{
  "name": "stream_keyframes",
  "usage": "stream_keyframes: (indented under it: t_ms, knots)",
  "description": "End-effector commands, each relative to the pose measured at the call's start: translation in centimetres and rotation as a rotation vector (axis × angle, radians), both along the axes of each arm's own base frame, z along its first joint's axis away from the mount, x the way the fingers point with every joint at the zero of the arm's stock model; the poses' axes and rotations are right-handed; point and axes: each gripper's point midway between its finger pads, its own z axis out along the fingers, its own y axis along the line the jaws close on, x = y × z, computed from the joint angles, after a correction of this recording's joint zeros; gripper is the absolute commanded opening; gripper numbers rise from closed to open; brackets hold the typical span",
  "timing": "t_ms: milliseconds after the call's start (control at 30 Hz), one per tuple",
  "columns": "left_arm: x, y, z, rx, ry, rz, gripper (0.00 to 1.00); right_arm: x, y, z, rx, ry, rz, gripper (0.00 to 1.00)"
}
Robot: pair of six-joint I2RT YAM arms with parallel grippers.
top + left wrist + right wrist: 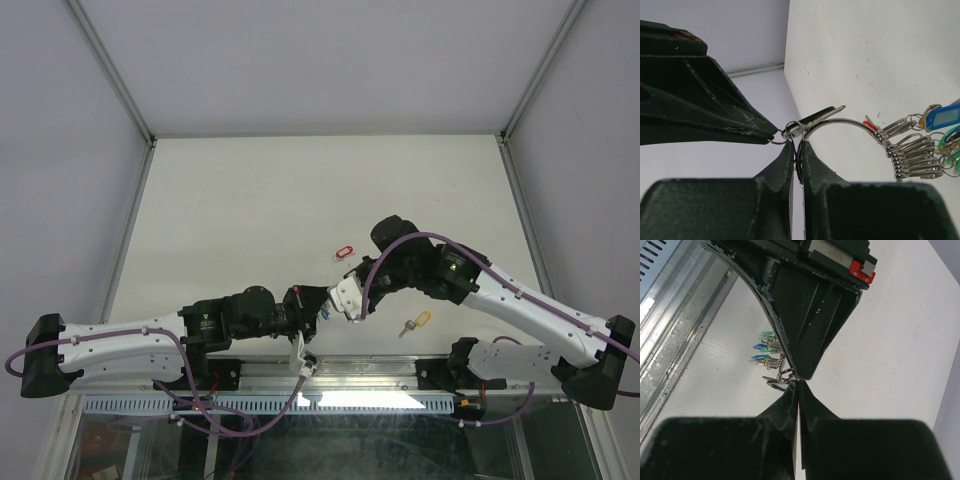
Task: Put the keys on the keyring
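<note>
The left fingers [789, 161] are pinching the keyring [840, 121], holding it above the middle of the counter's [250, 200] near edge. A bunch of keys [912, 155] with blue, green and yellow heads is hanging further along the ring. The right fingers [790, 402] are meeting the left tip to tip, gripping the small loop of a dark key [817, 116] against the ring. A red tag [343, 250] and a yellow key [415, 323] are lying loose nearby.

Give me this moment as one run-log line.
left hand: shut on keyring | right hand: shut on key at keyring | threaded keys: several | table: yellow key, red tag loose
</note>
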Motion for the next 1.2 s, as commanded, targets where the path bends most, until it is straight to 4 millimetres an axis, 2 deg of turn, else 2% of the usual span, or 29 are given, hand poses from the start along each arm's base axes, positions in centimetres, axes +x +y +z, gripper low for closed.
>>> stream_keyframes:
  t_ms: [0,333,867,1167]
  knots:
    - [-0.2,-0.8,5.2,-0.148,-0.043,-0.031,0.00,-0.1,0.9,1.1,0.042,-0.023,0.028,0.00]
    - [-0.1,-0.9,5.3,-0.148,-0.045,-0.029,0.00,-1.1,0.8,0.2,0.016,0.018,0.048,0.00]
    - [-0.3,-0.8,5.8,-0.167,-0.050,-0.037,0.00,-1.2,0.4,-1.4,-0.037,0.044,0.039,0.00]
    - [-0.2,-0.6,5.9,-0.177,-0.053,-0.026,0.00,-2.6,0.1,-1.6,-0.063,0.115,0.048,0.00]
